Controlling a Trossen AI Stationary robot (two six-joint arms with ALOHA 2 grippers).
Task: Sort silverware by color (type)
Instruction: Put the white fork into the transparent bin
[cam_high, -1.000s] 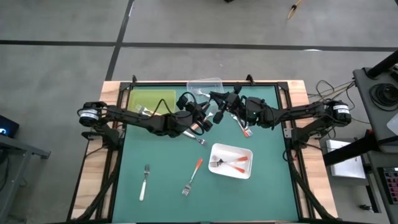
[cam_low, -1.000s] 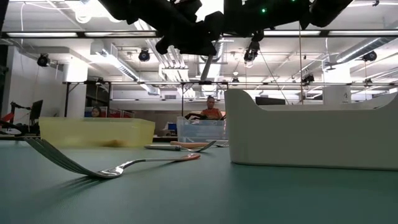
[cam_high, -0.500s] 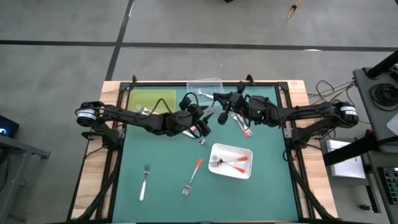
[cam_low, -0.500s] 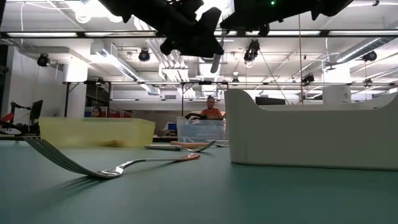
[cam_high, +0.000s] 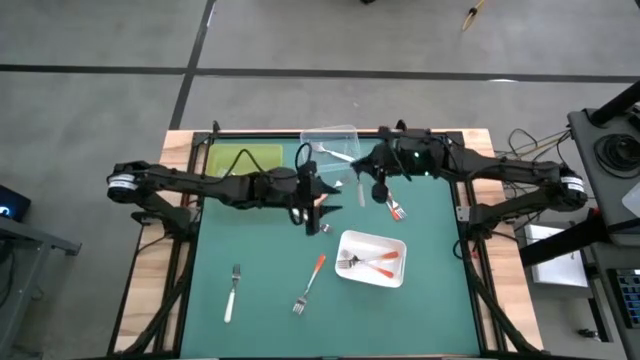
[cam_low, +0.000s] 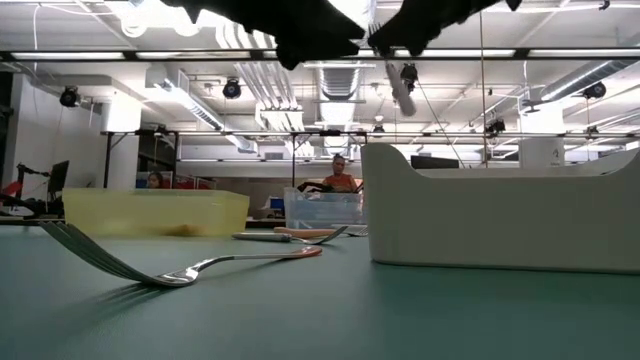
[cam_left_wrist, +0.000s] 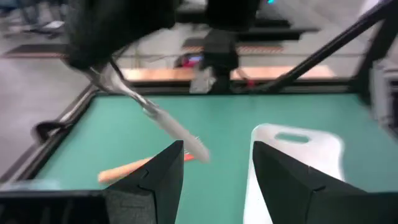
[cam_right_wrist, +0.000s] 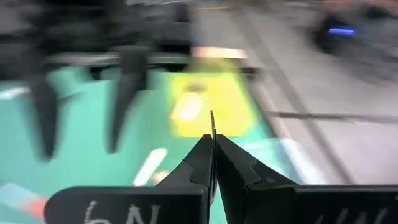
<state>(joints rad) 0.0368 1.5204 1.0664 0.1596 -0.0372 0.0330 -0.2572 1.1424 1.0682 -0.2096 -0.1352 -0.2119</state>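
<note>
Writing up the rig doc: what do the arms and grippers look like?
Both arms are dark, jointed links with loose black cables. Left gripper has two broad, flat black fingers. Right gripper has tapered black fingers and white handwritten marks on its body; a small green light shows on its wrist.

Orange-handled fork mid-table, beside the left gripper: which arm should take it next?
Probably left. The left gripper is open and close to the orange-handled fork. The right gripper is shut on a white-handled fork near the clear tray, so it is busy.
</note>
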